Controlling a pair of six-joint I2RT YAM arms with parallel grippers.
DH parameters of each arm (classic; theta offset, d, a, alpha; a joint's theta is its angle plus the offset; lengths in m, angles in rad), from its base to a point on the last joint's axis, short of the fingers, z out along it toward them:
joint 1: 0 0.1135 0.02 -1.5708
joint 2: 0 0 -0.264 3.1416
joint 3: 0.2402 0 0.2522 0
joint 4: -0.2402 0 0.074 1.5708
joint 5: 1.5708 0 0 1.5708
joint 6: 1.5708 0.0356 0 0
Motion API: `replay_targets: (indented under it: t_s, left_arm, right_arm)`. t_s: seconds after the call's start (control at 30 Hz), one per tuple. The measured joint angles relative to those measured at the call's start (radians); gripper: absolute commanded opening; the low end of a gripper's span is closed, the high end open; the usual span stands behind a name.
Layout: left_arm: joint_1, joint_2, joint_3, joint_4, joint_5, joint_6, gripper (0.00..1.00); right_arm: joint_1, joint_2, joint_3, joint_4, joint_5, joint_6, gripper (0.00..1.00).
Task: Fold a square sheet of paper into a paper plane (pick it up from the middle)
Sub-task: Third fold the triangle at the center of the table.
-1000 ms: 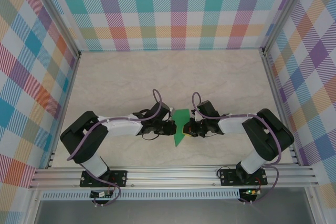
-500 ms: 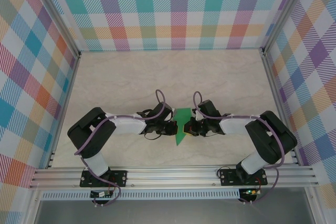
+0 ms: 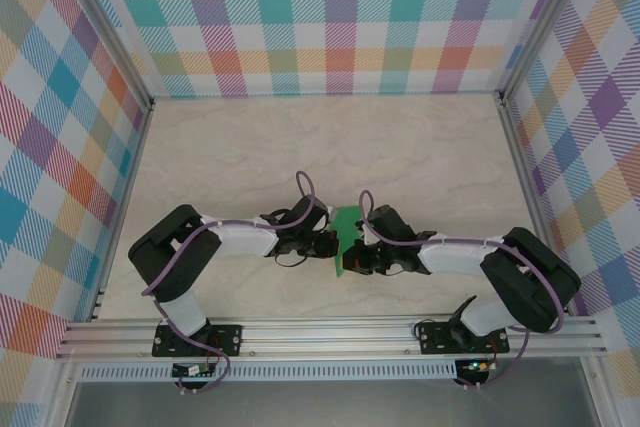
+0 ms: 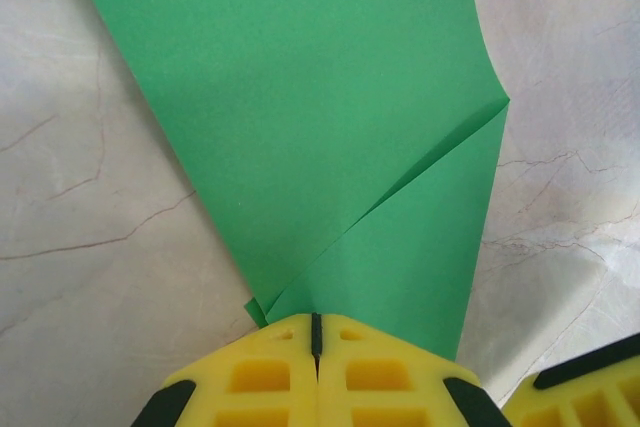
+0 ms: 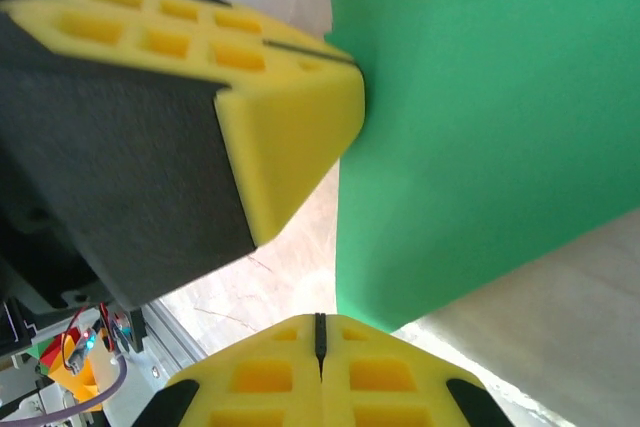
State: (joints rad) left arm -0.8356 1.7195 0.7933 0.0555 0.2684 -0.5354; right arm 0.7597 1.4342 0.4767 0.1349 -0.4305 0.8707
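Your left claw (image 4: 316, 321) is pressed together, and its yellow pads pinch the narrow end of the folded green sheet of paper (image 4: 320, 117), right where a diagonal flap edge runs into the pad seam. The bite looks very shallow, so a small tug could let the paper slip out. If only one layer is caught, the flap could spring open and spoil the crease.

Your right claw (image 5: 320, 321) is also pressed together and sits by a corner of the same sheet without holding it, just beside the left claw. With both claws so close together, several things could go wrong:
- Pushing the right claw into the sheet could tear the thin paper.
- Brushing the right claw against the paper could leave a stray wrinkle.
- The pads could knock into each other and loosen the left claw's hold.

From the left claw, the sheet fans out ahead and widens as it goes, with the flap on the side towards the right claw. The marbled tabletop (image 4: 90, 197) lies beneath the left claw, and I cannot tell whether the paper touches it.
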Motion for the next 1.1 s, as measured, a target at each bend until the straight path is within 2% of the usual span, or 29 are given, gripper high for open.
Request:
replay_targets:
  t_s: [0.5, 0.9, 1.1]
  left_arm:
    - [0.000, 0.000, 0.000, -0.001, -0.001, 0.000, 0.00]
    - [0.000, 0.000, 0.002, -0.003, -0.008, 0.001, 0.00]
    - [0.000, 0.000, 0.002, -0.003, -0.008, 0.001, 0.00]
  right_arm:
    - [0.043, 0.103, 0.000, 0.069, -0.002, 0.013, 0.04]
    - [0.045, 0.025, 0.023, 0.002, 0.066, 0.011, 0.04]
    - [0.045, 0.097, 0.038, 0.045, 0.047, 0.016, 0.03]
